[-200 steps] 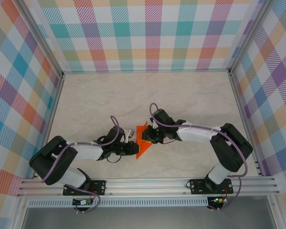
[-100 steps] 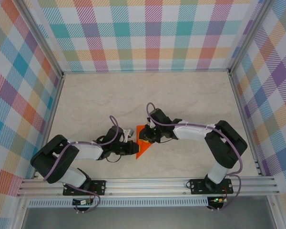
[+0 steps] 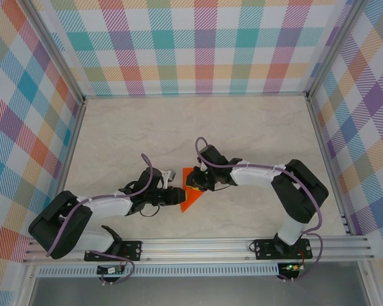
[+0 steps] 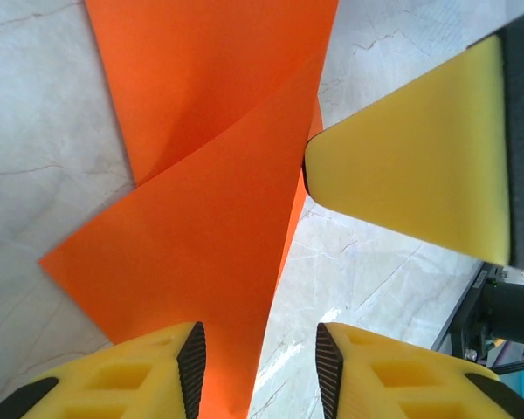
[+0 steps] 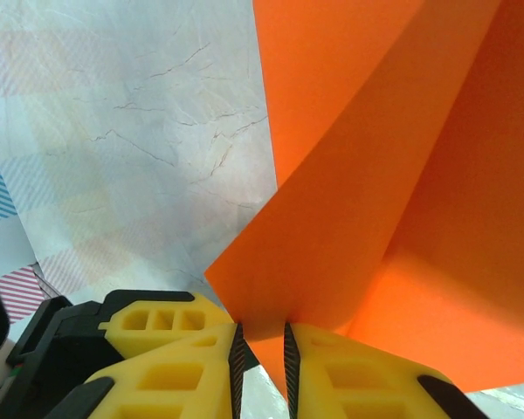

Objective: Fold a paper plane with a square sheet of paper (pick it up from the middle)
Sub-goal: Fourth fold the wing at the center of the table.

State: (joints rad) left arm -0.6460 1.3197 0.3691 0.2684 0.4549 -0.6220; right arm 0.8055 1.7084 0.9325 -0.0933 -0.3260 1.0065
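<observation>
From above, the paper plane (image 3: 190,199) lies on the table (image 3: 255,134) a little nearer the arms than the middle, a small orange wedge caught between the two grippers. The left gripper (image 3: 175,196) comes at it from the left and the right gripper (image 3: 193,183) from the right and slightly farther back. At that size I can't make out either set of jaws.

The wrist cameras settle it. On the left wrist view the left gripper's yellow fingers (image 4: 148,371) stand spread, with the orange sheet running down between them and bare table showing beside the other finger. It may brush the left-hand pad, but nothing is being squeezed. A folded flap and crease cross the paper higher up, and a yellow finger of the right gripper (image 4: 410,157) sits against the paper's right edge.

On the right wrist view the right gripper's fingers (image 5: 179,367) are pressed nearly together, with a small gap between them, not pinching the raised orange flap that stands up off the sheet.
</observation>
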